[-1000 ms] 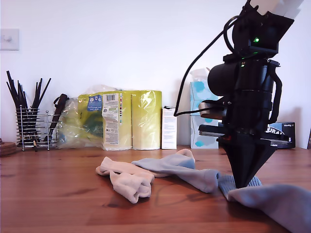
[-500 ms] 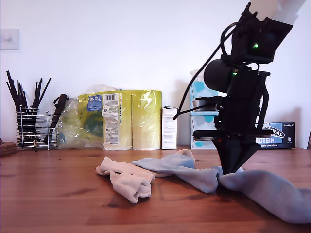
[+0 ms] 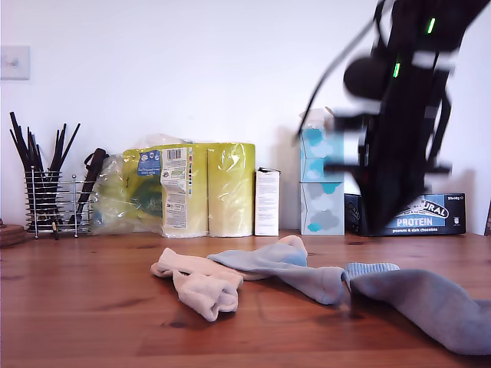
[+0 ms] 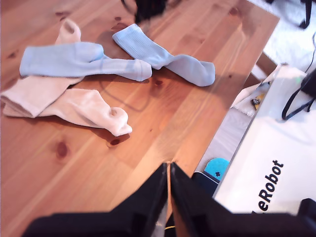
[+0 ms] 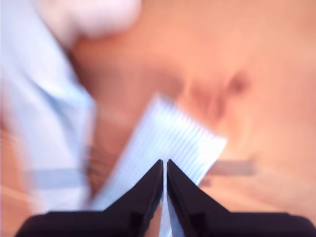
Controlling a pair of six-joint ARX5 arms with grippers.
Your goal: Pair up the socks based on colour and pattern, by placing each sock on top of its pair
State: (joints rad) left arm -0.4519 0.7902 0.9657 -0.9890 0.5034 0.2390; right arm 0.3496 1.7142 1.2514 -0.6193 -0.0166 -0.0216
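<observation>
Second gripper [image 5: 164, 165] pinched fully together, fingertips meeting with nothing between them, poised above the ribbed cuff of a blue-grey sock [image 5: 170, 148] without touching it; view smeared by motion. In the exterior view, the same arm [image 3: 403, 115] blurred and raised clear of the table [image 3: 92, 307], above that sock [image 3: 418, 295], which lies flat toward the exterior view's right with its cuff pointing toward the middle. First gripper [image 4: 168, 170] likewise closed tight on nothing, held high over the table's near edge, well apart from all the socks. Other blue-grey sock [image 3: 284, 268] stretched across the middle, its toe just beside the first one's cuff, draped over a beige sock [image 3: 291, 244] behind it. Second beige sock [image 3: 199, 284] bunched toward the exterior view's left, touching that overlapped pair. Blue-grey socks not stacked on each other. Behind, against the wall: paper rolls [image 3: 192, 188], tissue boxes [image 3: 321, 184], utensil rack [image 3: 50, 199].
</observation>
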